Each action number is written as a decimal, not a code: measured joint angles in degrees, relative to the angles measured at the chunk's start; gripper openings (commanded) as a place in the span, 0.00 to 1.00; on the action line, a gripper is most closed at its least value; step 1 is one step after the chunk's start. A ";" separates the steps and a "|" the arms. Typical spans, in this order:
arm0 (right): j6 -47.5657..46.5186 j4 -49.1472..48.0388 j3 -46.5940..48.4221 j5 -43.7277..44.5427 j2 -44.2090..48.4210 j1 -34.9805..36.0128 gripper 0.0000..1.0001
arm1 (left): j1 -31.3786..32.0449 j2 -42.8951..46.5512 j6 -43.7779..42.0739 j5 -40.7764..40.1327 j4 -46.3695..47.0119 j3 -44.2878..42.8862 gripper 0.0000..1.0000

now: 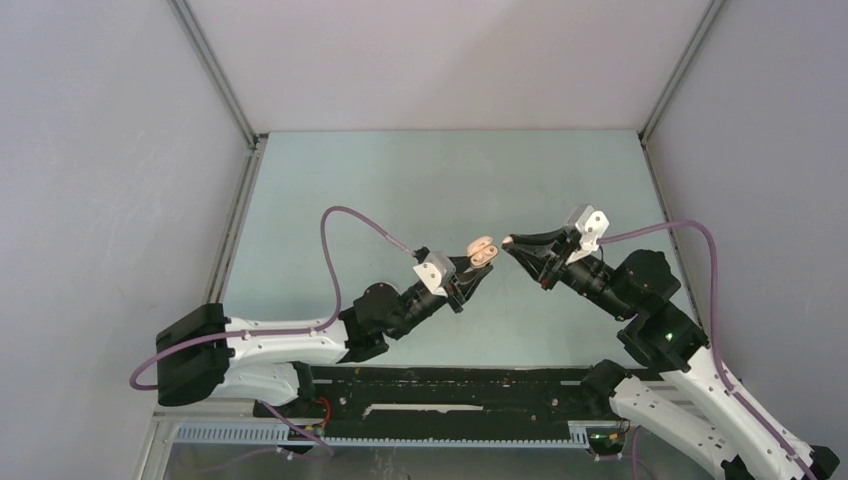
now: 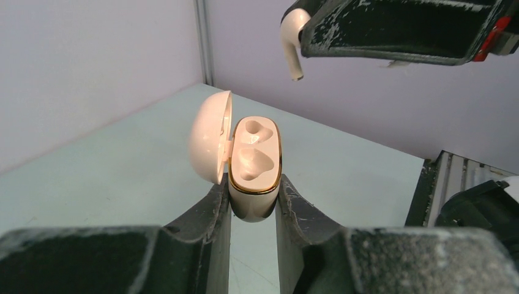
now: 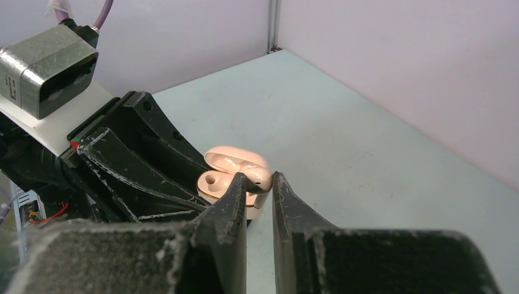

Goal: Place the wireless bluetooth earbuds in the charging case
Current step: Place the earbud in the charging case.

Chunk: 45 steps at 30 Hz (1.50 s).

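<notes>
The left fingers (image 2: 207,215) pinch the open charging case (image 2: 253,184) above the bench (image 2: 116,171), and the right fingers (image 2: 392,27) pinch a white earbud (image 2: 292,43) near the case (it is empty inside), so a crooked push could knock the case loose or drop the bud.

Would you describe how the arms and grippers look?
Left arm and right arm: white links, black joints. A purple cable runs to a pale camera block at each wrist. Left gripper and right gripper: black, tapering fingers scuffed whitish.
</notes>
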<state>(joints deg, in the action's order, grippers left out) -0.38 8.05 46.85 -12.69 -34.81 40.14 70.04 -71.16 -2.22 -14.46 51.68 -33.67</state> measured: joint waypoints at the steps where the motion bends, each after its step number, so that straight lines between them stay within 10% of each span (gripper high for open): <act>1: -0.07 -0.35 -0.33 -0.04 -0.02 0.17 0.00 | 0.02 0.00 0.31 0.28 0.00 0.00 0.00; 45: -6.36 -3.93 -3.21 -5.57 -1.11 1.40 0.01 | 0.09 0.02 5.99 4.61 2.75 0.04 0.00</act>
<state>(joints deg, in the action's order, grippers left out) -6.74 4.12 43.64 -18.26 -35.92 41.54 70.13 -71.13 3.77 -9.85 54.43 -33.63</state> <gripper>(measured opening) 0.158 0.283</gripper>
